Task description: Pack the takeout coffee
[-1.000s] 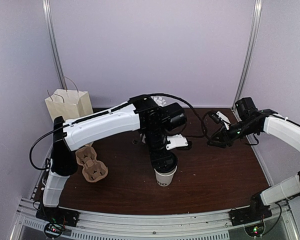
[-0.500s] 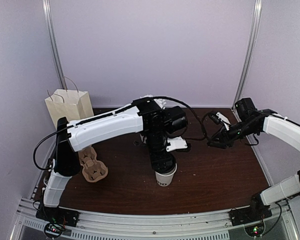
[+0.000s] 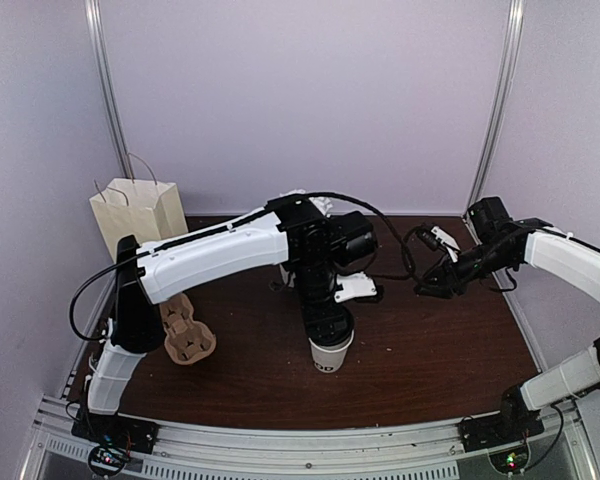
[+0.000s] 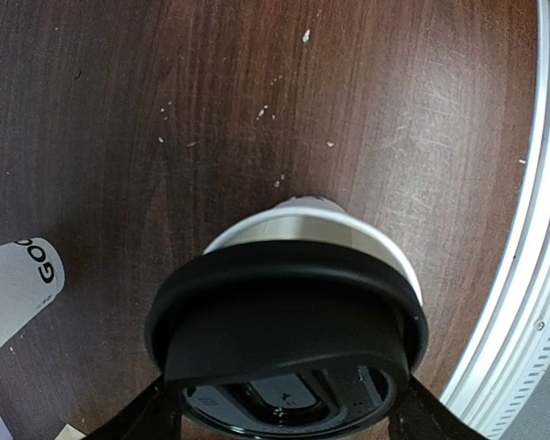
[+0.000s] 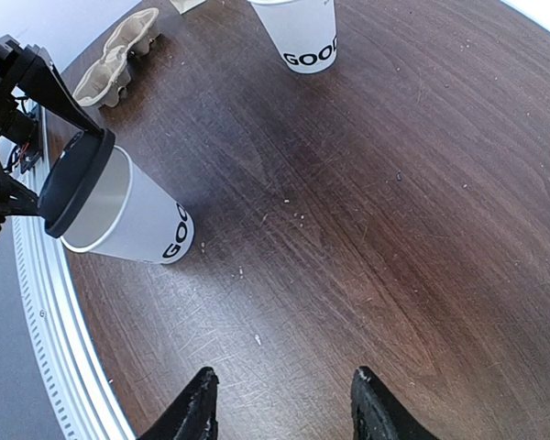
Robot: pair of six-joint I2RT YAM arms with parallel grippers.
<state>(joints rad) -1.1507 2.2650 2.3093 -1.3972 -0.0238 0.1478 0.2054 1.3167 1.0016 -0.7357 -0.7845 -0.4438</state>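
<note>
The white paper cup [image 3: 331, 355] with dark letters stands near the table's front middle; it also shows in the right wrist view [image 5: 142, 225] and the left wrist view [image 4: 302, 218]. My left gripper [image 3: 327, 325] is directly above it, shut on the round black lid [image 4: 284, 321]. The lid [image 5: 75, 179] sits tilted over the cup's mouth, with part of the opening still showing. My right gripper [image 3: 425, 283] is half open and empty, hovering above bare table to the cup's right, its fingertips [image 5: 202, 390] part way apart.
A second white cup [image 5: 302, 37] stands behind, mostly hidden by the left arm in the top view. The brown pulp tray [image 3: 183, 335] lies at the left. A paper bag [image 3: 138, 215] stands at the back left. A metal rail [image 3: 310, 440] runs along the front edge.
The left arm has shifted slightly while holding the lid over the cup. The right gripper has stayed about where it was.
</note>
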